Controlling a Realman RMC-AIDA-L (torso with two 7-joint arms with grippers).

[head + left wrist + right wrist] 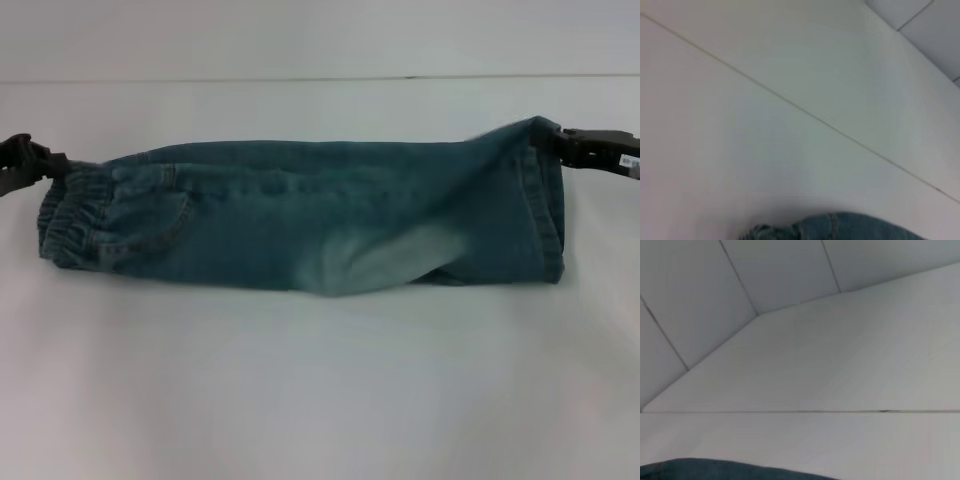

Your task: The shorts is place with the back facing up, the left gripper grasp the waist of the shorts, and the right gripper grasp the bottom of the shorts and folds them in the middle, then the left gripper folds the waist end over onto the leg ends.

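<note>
The blue-green denim shorts (300, 220) lie folded lengthwise into a long band across the white table. The gathered elastic waist (65, 225) is at the left end, and a patch pocket (160, 215) sits beside it. The straight stitched leg hems (545, 210) are at the right end. My left gripper (50, 163) is shut on the far corner of the waist. My right gripper (562, 143) is shut on the far corner of the hems, which is pulled up towards it. A strip of denim (850, 227) shows in the left wrist view, and a denim edge (715, 470) in the right wrist view.
The white table (320, 380) spreads bare in front of the shorts. A thin seam (320, 78) runs across it behind them. White wall panels (780, 275) rise beyond the table's far edge.
</note>
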